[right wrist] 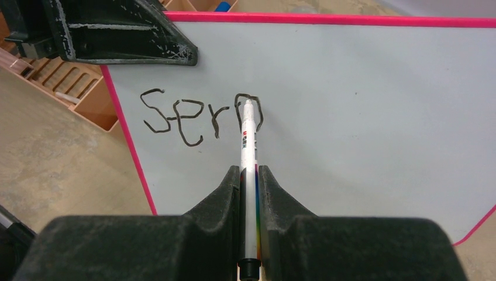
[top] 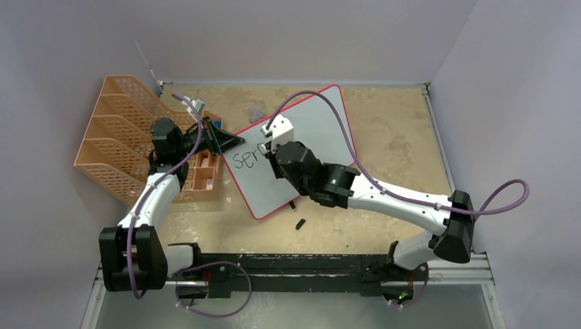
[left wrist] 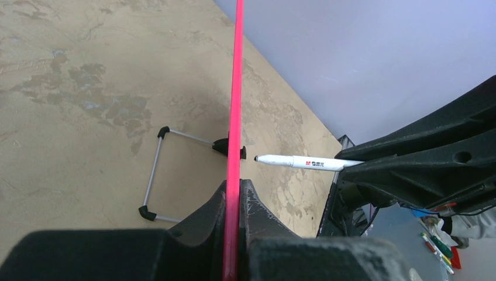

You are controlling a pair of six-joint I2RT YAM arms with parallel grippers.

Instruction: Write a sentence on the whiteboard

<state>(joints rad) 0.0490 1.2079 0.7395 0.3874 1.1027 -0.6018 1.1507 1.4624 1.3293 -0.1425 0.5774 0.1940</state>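
- The whiteboard [top: 322, 123] sits tilted near the middle of the table [top: 404, 144], apparently leaning back on a thin wire stand [left wrist: 153, 175] behind it.
- The left gripper [left wrist: 233, 202] is clamped on the whiteboard's left edge, with one finger on each side of the pink frame, bracing it.
- The right gripper [right wrist: 250, 178] is closed tight on a white marker [right wrist: 248, 140]. The marker's tip is just off the whiteboard's face in its upper left part.
- The sentence [right wrist: 193, 120] reads "Ser" plus a looped fourth letter, and the marker tip is in front of that loop. All of it is toward the whiteboard's upper left.
- The task looks to be at an early stage. One word is only begun, and the rest of the sentence is yet to be written.
- The whiteboard is blank to the right of the letters and below them, so there is space for the remaining words.
- A small black piece [top: 300, 223], perhaps the marker's cap, lies on the table just off the whiteboard's near edge.
- The table is beige and worn, with darker stained patches behind the whiteboard.
- An orange file rack [top: 123, 137] stands to the left of the whiteboard, and pale lilac walls close in around the table.
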